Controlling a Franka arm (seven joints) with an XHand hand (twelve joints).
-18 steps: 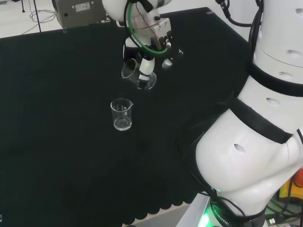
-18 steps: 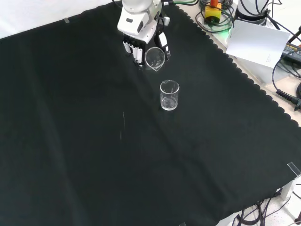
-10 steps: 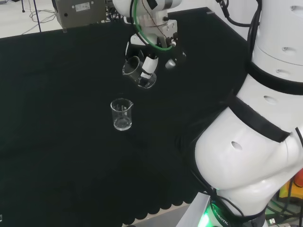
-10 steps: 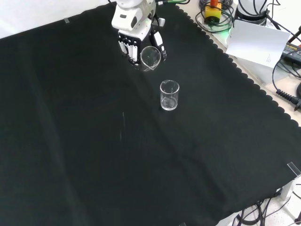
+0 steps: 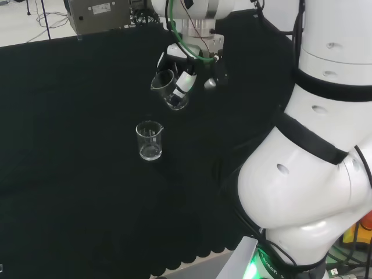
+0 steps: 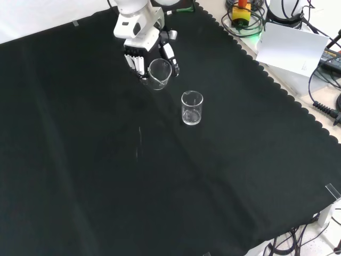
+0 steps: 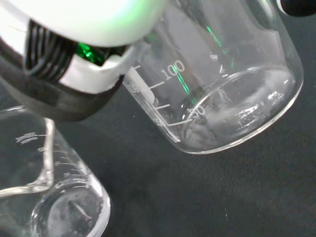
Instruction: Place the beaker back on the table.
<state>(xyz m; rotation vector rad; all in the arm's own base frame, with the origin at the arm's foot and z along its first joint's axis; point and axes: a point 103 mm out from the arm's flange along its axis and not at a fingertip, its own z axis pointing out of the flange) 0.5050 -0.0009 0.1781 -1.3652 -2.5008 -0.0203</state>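
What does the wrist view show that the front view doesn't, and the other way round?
The wrist view alone shows the printed scale on the held beaker and its bare glass bottom. The front view alone shows how things lie: the hand grips that beaker tilted above the cloth, with cables and boxes past the cloth's edge. Both show the held beaker and a second beaker standing apart from it.
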